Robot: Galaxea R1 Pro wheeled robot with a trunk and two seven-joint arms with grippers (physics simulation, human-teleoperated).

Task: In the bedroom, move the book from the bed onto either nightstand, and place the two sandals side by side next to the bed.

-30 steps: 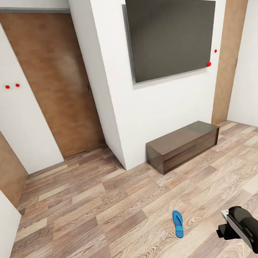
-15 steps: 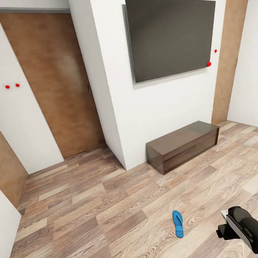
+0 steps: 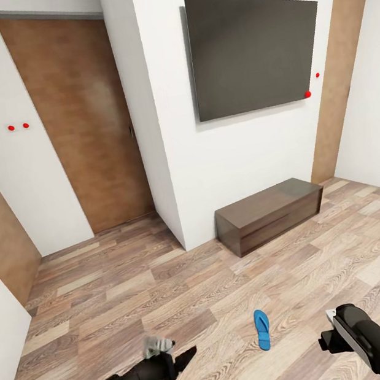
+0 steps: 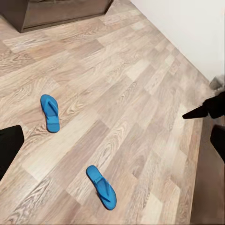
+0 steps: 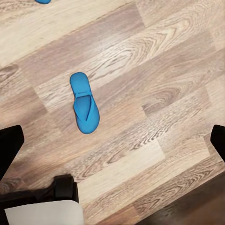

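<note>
One bright blue sandal (image 3: 262,329) lies on the wood-plank floor between my two arms. The left wrist view shows both sandals apart on the floor, one farther off (image 4: 50,112) and one nearer (image 4: 101,186). My left gripper (image 3: 158,345) hovers high above the floor to the left of the sandal, its fingers wide apart and empty (image 4: 112,145). My right gripper (image 3: 334,328) is open (image 5: 112,145) above the floor, with a sandal (image 5: 84,103) lying below it. The book, the bed and the nightstands are out of view.
A long low dark-wood bench (image 3: 269,213) stands against the white wall under a big dark wall screen (image 3: 252,48). Brown doors (image 3: 81,122) are at the left and far right (image 3: 335,77). Open floor spreads around the sandals.
My left arm has come into the head view at the lower left. The right arm, the sandal and the camera have not moved.
</note>
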